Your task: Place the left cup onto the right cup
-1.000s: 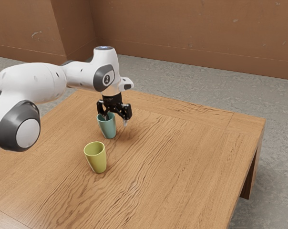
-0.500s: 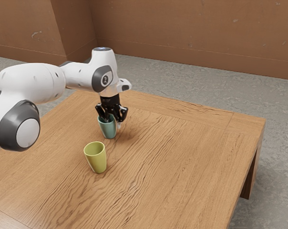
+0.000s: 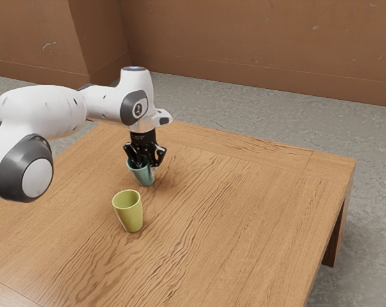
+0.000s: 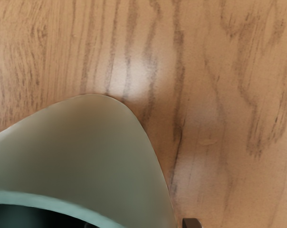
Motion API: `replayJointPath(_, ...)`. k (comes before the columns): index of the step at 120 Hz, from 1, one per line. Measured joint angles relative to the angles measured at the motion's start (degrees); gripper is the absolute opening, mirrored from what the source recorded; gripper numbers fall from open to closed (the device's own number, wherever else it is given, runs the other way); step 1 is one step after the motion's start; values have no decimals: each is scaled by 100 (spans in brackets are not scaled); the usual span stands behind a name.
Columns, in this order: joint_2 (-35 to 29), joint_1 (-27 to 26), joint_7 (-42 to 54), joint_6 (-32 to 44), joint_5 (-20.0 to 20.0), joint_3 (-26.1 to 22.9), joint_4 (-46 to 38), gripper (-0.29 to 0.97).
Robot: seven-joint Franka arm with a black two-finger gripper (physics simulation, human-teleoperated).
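A teal cup (image 3: pixel 142 175) stands on the wooden table (image 3: pixel 244 211), toward the exterior view's left. My gripper (image 3: pixel 144 160) points straight down onto its rim, with the fingers shut on the cup's wall, one inside and one outside. In the wrist view the teal cup (image 4: pixel 81 161) is a large blurred shape right under my hand, over the wood grain. A yellow-green cup (image 3: pixel 128 210) stands upright on the table, nearer the front and a little to the exterior view's left of the teal one, apart from it.
The table's far edge and right edge (image 3: pixel 337 192) drop to a grey floor. Brown walls stand behind. Bare wood stretches to the exterior view's right of both cups.
The fingers have drawn together from wide open to shut on the teal cup's wall. My hand has shifted slightly toward the exterior view's left, and the cup with it.
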Motion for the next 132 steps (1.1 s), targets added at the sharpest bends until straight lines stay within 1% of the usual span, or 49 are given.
replayJointPath(24, 0, -1, -15, 9, 30, 16, 20, -1)
replayJointPath(38, -9, -16, -23, 12, 54, 79, 53, -6)
replayJointPath(63, -17, -34, -46, 16, 269, 89, 94, -8)
replayJointPath(100, -129, -55, -81, -16, 409, 96, 93, -9)
replayJointPath(108, -224, -84, -88, -54, 438, 96, 74, -9)
replayJointPath(132, -789, -297, -154, -308, 558, 94, -164, -10)
